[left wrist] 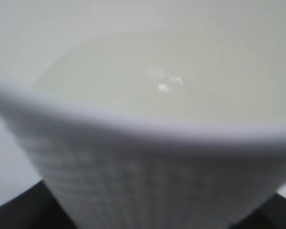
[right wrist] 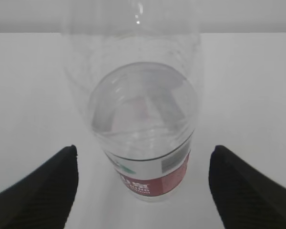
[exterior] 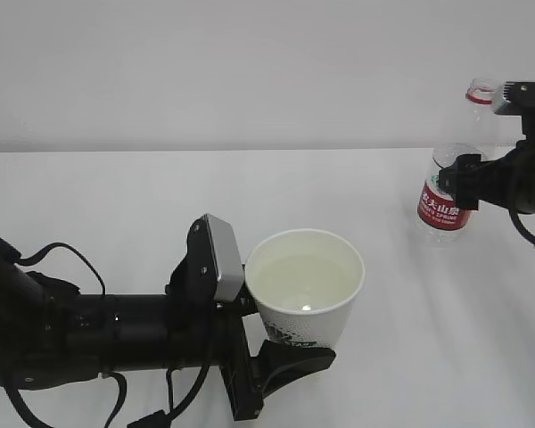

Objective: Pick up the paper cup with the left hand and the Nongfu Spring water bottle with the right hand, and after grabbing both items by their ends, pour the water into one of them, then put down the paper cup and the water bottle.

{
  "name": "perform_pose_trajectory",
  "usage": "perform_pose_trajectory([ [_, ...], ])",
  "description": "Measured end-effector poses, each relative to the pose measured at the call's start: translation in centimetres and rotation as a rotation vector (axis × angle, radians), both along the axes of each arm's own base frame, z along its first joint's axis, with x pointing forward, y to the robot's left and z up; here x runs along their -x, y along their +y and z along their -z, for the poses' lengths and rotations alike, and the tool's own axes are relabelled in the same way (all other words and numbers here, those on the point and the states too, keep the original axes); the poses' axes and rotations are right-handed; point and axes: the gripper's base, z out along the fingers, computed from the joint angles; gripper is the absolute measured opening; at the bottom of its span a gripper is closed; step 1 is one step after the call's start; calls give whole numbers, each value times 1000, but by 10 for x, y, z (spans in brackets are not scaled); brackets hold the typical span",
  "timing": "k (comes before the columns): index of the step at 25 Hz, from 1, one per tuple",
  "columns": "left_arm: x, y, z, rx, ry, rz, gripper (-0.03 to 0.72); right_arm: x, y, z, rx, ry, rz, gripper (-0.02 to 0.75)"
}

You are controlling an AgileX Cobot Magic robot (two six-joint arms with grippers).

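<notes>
Cup white tapered paper; bottle clear ribbed plastic.

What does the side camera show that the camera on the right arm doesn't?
Only the side camera shows the cup with water in it, held by the left claw, and the bottle's red neck ring.
Only the right arm camera shows both fingers of the right claw standing clear of the bottle.
Both show the bottle, its red label and the white table.
</notes>
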Motion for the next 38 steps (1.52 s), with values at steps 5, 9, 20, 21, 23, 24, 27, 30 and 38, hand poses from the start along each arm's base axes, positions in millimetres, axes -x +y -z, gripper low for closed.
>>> perform_pose_trajectory([
  [5,-2,0,0,5,4,-22,546,4,0,-12,2,-25,-3,635],
  [9,-3,1,-1,8,6,-34,545,5,0,-16,31,-39,-32,627],
  [20,-3,1,-1,10,8,-43,545,18,4,-9,32,-210,-105,589],
  [21,-3,1,-1,10,8,-43,545,21,4,-7,21,-224,-99,589],
  [23,-4,1,-1,12,9,-50,545,26,3,-3,7,-230,-88,589],
  [24,-4,1,-1,13,10,-55,545,28,2,0,4,-226,-84,589],
  [27,-7,2,-1,21,16,-86,545,33,1,3,-8,-218,-66,588],
  [30,-10,2,-2,29,22,-123,545,40,-1,3,-18,-215,-49,588],
  [38,-16,5,-3,48,36,-201,545,56,-6,-11,-36,-277,5,588],
])
